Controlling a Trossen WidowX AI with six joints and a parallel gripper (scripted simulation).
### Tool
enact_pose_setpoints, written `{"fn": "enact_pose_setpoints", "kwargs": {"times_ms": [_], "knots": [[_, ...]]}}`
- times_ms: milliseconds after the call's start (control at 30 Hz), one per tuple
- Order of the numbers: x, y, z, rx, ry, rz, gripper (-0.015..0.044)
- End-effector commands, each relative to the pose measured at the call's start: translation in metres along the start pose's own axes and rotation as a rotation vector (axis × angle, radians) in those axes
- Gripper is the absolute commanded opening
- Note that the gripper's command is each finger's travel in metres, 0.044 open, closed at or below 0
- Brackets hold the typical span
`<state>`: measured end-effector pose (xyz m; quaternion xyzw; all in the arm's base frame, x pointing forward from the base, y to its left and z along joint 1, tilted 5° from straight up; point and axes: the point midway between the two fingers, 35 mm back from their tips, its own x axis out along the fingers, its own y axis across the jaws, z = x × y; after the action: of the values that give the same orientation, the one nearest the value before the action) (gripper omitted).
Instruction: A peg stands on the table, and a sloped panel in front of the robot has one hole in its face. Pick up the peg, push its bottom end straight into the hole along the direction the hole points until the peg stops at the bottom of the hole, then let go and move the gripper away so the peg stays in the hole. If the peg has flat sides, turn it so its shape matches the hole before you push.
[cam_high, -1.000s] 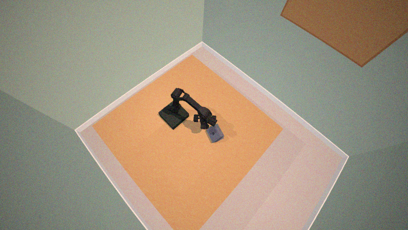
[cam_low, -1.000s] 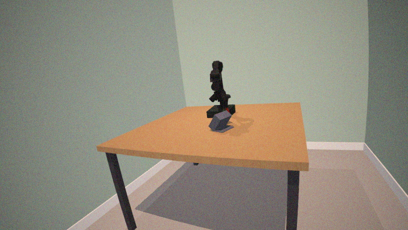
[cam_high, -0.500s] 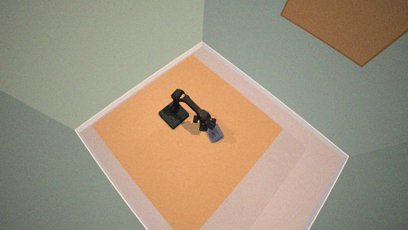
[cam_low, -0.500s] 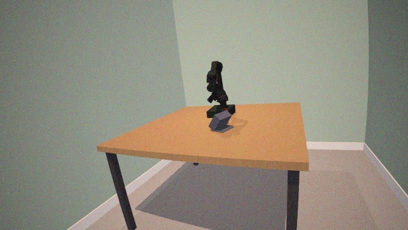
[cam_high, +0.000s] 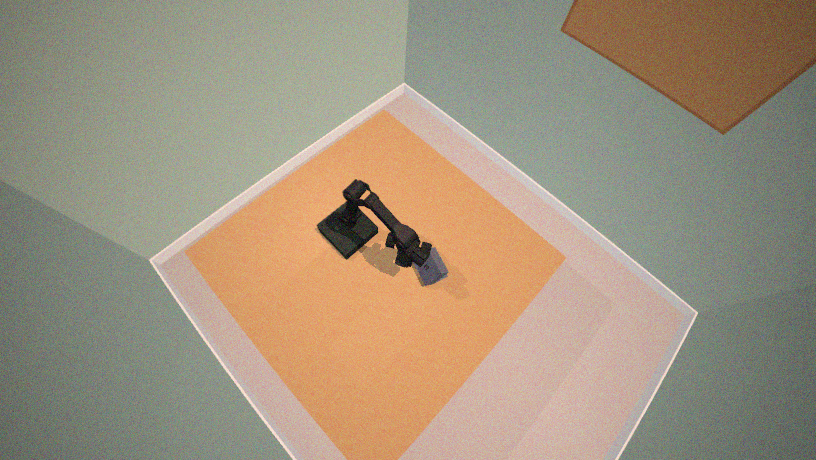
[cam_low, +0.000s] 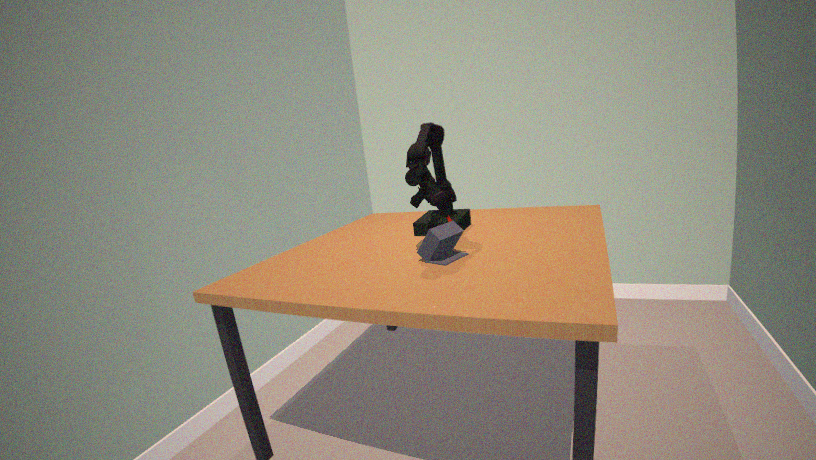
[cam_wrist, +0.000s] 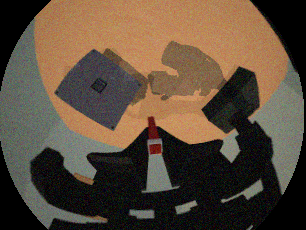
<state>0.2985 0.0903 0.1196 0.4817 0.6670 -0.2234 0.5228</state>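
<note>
A red peg (cam_low: 449, 219) (cam_wrist: 152, 128) is held in my gripper (cam_low: 448, 213) (cam_wrist: 152, 129), which is shut on it. The peg's free end sticks out past the fingertips. The blue-grey sloped panel (cam_high: 435, 275) (cam_low: 438, 242) (cam_wrist: 75, 95) stands on the table. Its square hole (cam_wrist: 99, 86) shows in the wrist view, up and left of the peg tip, with a visible gap between them in that picture. In the top view the gripper overlaps the panel's upper left part and the peg cannot be made out. In the exterior view the panel hides the peg's lower part.
The black robot base (cam_high: 347, 230) (cam_low: 425, 222) (cam_wrist: 235, 102) stands on the orange table (cam_high: 320, 342) (cam_low: 342, 274), behind the panel in the exterior view. Shadows of the arm fall beside the panel. Walls surround the table.
</note>
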Motion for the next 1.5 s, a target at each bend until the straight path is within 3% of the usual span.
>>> {"fn": "enact_pose_setpoints", "kwargs": {"times_ms": [0,1467], "knots": [[-0.001,0.001,0.003,0.030,0.015,0.009,0.0000],[-0.027,0.010,0.047,0.332,0.181,0.165,0.0000]]}}
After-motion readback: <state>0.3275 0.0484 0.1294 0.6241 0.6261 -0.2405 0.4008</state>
